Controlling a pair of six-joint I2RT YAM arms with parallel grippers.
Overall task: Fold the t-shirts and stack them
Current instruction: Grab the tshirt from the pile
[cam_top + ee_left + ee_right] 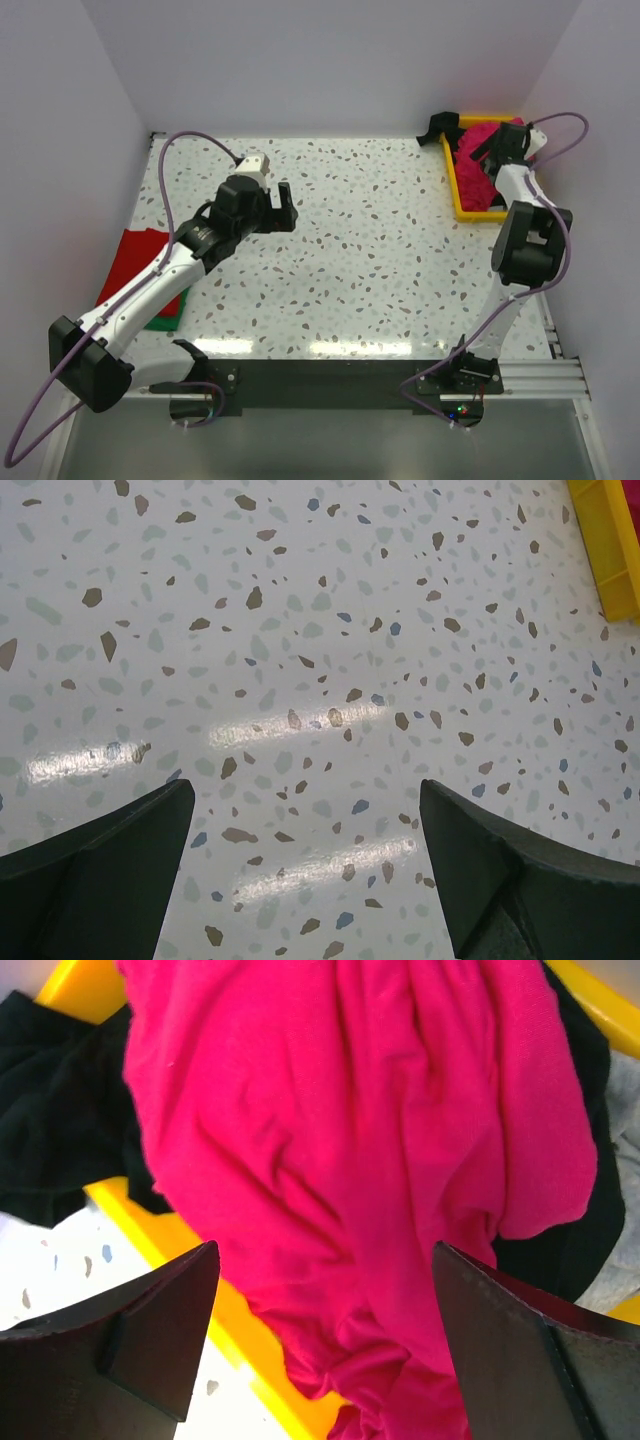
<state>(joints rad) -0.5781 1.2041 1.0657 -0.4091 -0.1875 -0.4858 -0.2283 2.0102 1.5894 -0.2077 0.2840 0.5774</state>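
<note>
While the magenta-pink t-shirt (478, 168) lies bunched in the yellow tray (451, 190) at the far right corner of the bench (380, 260), it leans against the tray's left wall, as the right wrist view shows (350, 1160). A black t-shirt (437, 127) lies under and beside it, draped over the tray's far left corner and reaching onto the bench; in the right wrist view this black cloth (50, 1160) shows on both sides of the pink one, with the tray's wall (180, 1235) running beneath.

Across the bench, at its left edge, a red t-shirt (135, 262) lies flat, partly hidden by the left arm, and a green t-shirt (166, 321) shows at its near edge, touching it.

The right hand (497, 152) hangs over the tray, its jaws spread wide directly above the pink shirt (325, 1250) and gripping nothing; whether the fingertips touch the cloth I cannot tell.

The left hand (275, 208) is over the middle left of the bench, well apart from every shirt. Its jaws are also spread wide (305, 790), with only bare speckled bench (300, 630) between them and a corner of the tray at the upper right of its view.
</note>
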